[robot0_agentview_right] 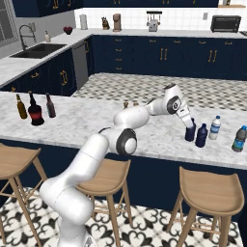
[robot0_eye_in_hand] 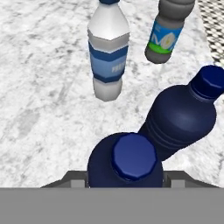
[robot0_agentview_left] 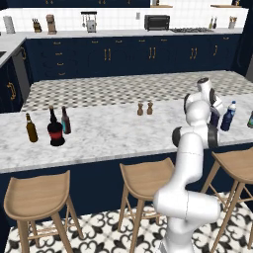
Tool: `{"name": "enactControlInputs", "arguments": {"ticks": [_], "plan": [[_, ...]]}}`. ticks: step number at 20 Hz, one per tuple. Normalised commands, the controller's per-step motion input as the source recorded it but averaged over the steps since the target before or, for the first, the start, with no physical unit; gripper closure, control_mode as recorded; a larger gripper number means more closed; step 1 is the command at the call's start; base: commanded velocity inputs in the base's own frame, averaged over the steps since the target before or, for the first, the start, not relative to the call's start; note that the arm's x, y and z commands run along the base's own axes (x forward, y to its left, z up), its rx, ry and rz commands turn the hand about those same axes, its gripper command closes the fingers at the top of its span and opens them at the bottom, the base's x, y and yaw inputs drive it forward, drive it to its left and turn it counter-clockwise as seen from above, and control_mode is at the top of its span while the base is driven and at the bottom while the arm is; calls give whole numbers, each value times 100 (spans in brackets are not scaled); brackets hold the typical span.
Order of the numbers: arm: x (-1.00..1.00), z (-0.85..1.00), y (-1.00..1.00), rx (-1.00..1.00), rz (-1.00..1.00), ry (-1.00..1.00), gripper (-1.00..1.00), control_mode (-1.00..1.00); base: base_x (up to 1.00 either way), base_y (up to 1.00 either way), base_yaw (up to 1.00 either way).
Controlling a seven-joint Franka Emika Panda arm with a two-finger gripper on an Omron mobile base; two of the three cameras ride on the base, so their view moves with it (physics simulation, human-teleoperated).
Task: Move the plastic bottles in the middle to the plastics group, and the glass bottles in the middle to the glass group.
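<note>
Gripper (robot0_agentview_right: 190, 129) jaws partly closed around dark blue bottle (robot0_eye_in_hand: 127, 164)

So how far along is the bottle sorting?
Nearly finished, it seems. The round black bottle stands with the amber bottle and the slim dark bottle. One dark blue bottle stands near the clear bottle. The tool grips a second blue bottle right beside them. What's left is to let go and back away.
</note>
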Motion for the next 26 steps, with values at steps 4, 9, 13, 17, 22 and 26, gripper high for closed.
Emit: {"name": "enactControlInputs", "arguments": {"ticks": [4,9,13,17,22,26], "plan": [[0,0,0,0,0,0,-100,-100,0,0,0],[0,0,0,0,0,0,-100,-100,0,0,0],[0,0,0,0,0,0,-100,-100,0,0,0],[0,0,0,0,0,0,-100,-100,0,0,0],[-39,25,4,-1,1,0,-100,-100,0,0,0],[-89,49,49,-12,11,0,-100,-100,0,0,0]]}}
